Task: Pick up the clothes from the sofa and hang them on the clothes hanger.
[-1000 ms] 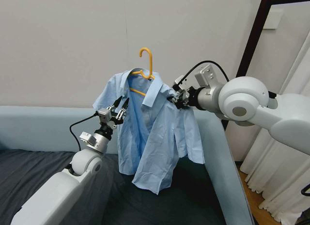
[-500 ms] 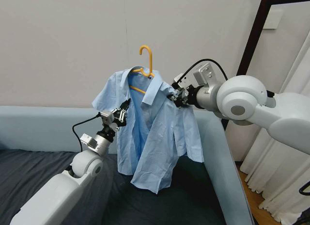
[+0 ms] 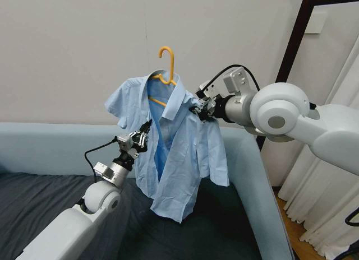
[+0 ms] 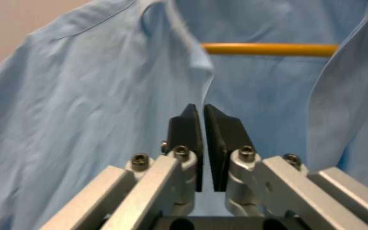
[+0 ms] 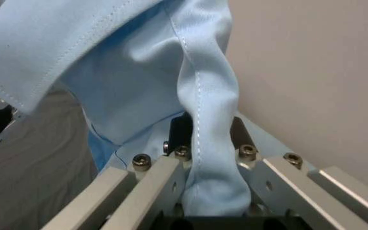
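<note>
Blue shirt (image 3: 174, 153) is draped on orange hanger (image 3: 166, 64) above sofa (image 3: 33, 142), held by right gripper (image 3: 197, 107) clenched on 1 shoulder fold. Left gripper (image 3: 141, 138) is closed on the placket edge. Risk: hanger could be tipped out by uneven pull.

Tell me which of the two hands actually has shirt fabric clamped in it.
Both hands: a fold of the blue shirt runs between the right hand's fingers. The left hand is shut on the shirt's front edge.
</note>
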Controlling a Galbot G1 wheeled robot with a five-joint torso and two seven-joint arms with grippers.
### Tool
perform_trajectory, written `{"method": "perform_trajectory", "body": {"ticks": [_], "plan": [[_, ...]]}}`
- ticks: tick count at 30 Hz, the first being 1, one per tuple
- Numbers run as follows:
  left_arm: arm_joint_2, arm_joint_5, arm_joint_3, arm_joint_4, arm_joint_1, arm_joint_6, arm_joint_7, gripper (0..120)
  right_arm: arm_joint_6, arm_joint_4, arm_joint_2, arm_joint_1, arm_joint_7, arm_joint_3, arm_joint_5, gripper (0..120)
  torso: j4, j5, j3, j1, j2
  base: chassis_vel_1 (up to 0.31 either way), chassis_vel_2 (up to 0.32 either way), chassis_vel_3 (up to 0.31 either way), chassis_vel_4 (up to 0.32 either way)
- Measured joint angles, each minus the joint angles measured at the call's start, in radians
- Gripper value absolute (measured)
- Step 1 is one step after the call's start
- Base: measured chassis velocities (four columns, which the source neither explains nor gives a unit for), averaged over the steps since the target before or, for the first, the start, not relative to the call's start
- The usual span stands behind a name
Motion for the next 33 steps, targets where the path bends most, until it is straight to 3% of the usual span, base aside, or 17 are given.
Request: {"method": "perform_trajectory", "body": {"ticks": [2,10,11,21,25,33], "plan": [[-0.002,0.005,-0.005,0.005,0.014,-0.003,-0.017,16,-0.003,0.002,-0.006,0.007,0.007,0.001,0.009,1,0.0000,0.0000,0.000,0.000,0.000,0.000,0.000,0.000,0.000],[-0.016,0.077,-0.056,0.053,0.147,-0.028,-0.065,50,-0.023,0.031,-0.098,0.139,0.089,-0.041,0.141,1,0.0003,-0.0004,0.000,0.000,0.000,0.000,0.000,0.000,0.000],[-0.016,0.077,-0.056,0.053,0.147,-0.028,-0.065,50,-0.023,0.031,-0.098,0.139,0.089,-0.041,0.141,1,0.0003,-0.0004,0.000,0.000,0.000,0.000,0.000,0.000,0.000],[-0.064,0.091,-0.040,0.053,0.144,-0.025,-0.099,90,-0.024,0.101,-0.282,0.085,0.555,-0.005,0.346,1,-0.0001,0.0003,0.000,0.000,0.000,0.000,0.000,0.000,0.000],[-0.073,0.092,-0.024,0.060,0.121,-0.022,-0.100,99,-0.024,0.093,-0.348,0.025,0.635,0.047,0.352,1,-0.0003,0.0003,0.000,0.000,0.000,0.000,0.000,0.000,0.000],[-0.083,0.090,-0.008,0.059,0.091,-0.013,-0.103,100,-0.023,-0.007,-0.411,-0.165,0.646,0.205,0.268,1,-0.0002,0.0004,0.000,0.000,0.000,0.000,0.000,0.000,0.000]]}}
